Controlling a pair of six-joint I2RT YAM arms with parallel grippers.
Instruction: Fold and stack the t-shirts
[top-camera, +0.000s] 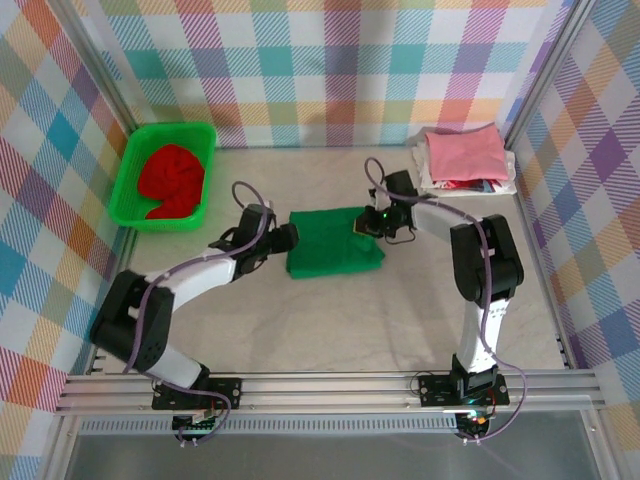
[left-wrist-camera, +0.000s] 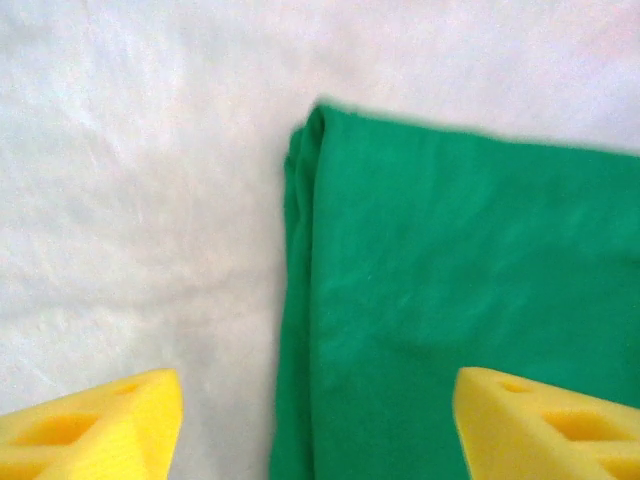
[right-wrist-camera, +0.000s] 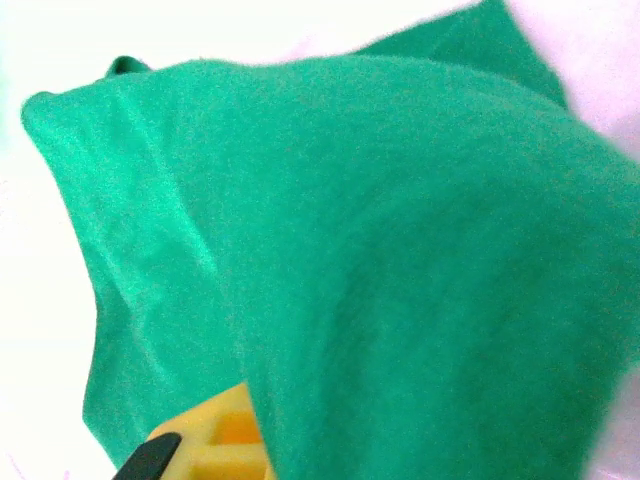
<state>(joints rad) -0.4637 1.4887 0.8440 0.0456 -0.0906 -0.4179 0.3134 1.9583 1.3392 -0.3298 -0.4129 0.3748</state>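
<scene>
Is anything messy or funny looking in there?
Yes. The red t-shirt lies scrunched in a heap inside the green basket, not folded like the pink t-shirt across the table. One corner of the dark green t-shirt also bulges up over the fingers of the right gripper.

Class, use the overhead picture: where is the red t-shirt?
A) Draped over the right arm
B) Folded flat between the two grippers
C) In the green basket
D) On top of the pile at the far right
C: the red t-shirt lies crumpled inside the green basket at the far left.
</scene>
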